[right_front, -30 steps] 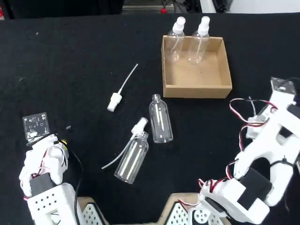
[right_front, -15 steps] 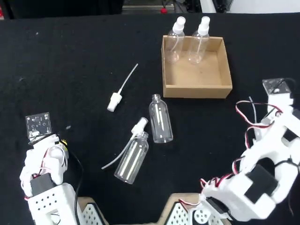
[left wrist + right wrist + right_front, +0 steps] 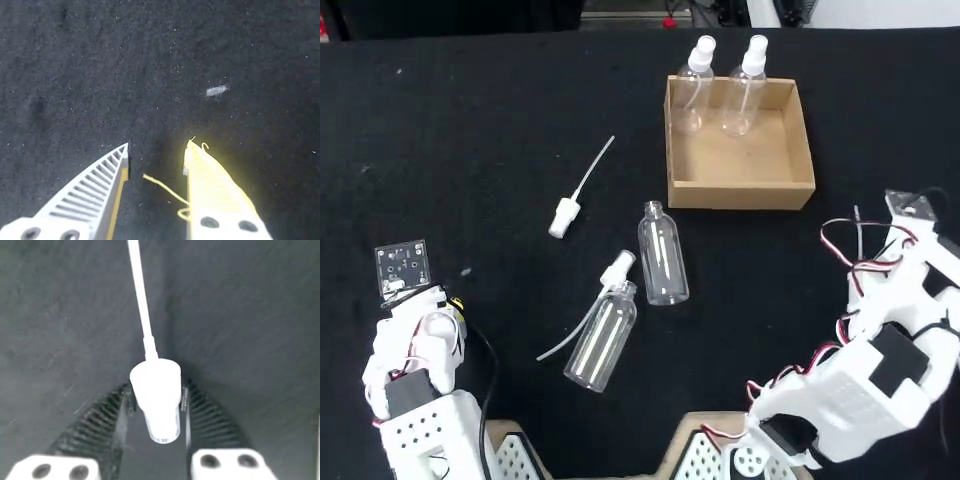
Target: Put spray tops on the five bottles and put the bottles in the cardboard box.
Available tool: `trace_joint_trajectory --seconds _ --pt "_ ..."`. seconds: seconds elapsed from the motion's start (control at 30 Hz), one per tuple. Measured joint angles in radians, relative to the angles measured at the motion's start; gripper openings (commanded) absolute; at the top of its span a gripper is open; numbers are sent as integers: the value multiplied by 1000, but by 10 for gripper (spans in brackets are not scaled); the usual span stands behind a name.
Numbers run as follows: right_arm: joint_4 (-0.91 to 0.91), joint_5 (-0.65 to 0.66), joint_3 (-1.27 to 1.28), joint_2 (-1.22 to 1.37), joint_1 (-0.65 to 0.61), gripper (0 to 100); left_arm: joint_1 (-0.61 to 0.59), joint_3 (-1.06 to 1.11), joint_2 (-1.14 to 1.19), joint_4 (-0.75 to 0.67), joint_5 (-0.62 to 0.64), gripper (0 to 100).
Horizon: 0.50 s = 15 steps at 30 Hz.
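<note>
My right gripper (image 3: 156, 387) is shut on a white spray top (image 3: 155, 405), whose thin tube (image 3: 141, 295) points away over the black table. In the high view the right arm (image 3: 890, 350) sits at the near right, beside the cardboard box (image 3: 740, 190). Two capped bottles (image 3: 695, 90) (image 3: 748, 88) stand at the back of that box. A bottle without a top (image 3: 662, 255) lies mid-table. Another bottle (image 3: 603, 335) lies beside it with a spray top (image 3: 618, 268) at its neck. A loose spray top (image 3: 564, 215) lies farther left. My left gripper (image 3: 157, 149) is open over bare table.
The left arm (image 3: 415, 350) rests at the near left corner. A small pale speck (image 3: 216, 90) lies on the black cloth ahead of the left gripper. A loose yellow thread (image 3: 162, 186) hangs between its fingers.
The right arm has drawn back toward the near right edge, its wrist dropping lower. The left arm and the bottles have stayed put.
</note>
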Motion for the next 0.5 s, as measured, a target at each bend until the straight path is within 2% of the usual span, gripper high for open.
trace_joint_trajectory --seconds 0.27,0.5 --pt "284 -127 12 -161 -117 163 0 0 0 0 0 177" --pt "333 -264 150 -353 -316 369 0 0 0 0 0 176"
